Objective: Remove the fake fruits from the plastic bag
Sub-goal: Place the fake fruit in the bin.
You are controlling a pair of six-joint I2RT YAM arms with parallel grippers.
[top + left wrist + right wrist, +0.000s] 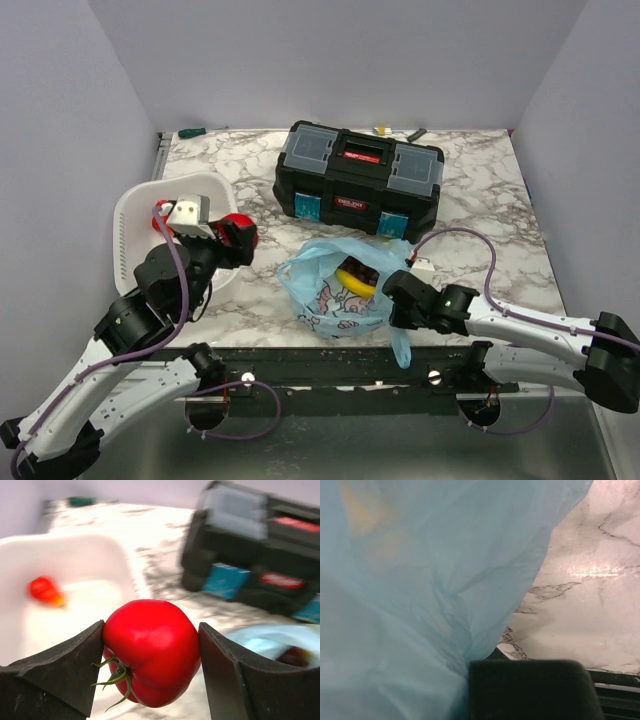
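My left gripper point(151, 655) is shut on the round red tomato point(150, 650), glossy with a green stalk, and holds it above the table between the white basket and the bag; it also shows in the top view point(240, 230). The light-blue plastic bag point(335, 292) lies open at the table's front middle. The yellow banana point(354, 281) and a dark red grape bunch point(295, 656) lie inside it. My right gripper point(400, 296) is shut on the bag's right edge. In the right wrist view the bag's film point(420, 595) fills the frame beside one black finger point(530, 690).
A white slotted basket point(128, 235) stands at the left with a small red pear-shaped fruit point(45, 591) in it. A black toolbox point(358, 180) stands behind the bag. A green-handled tool point(195, 131) and small items lie along the back wall.
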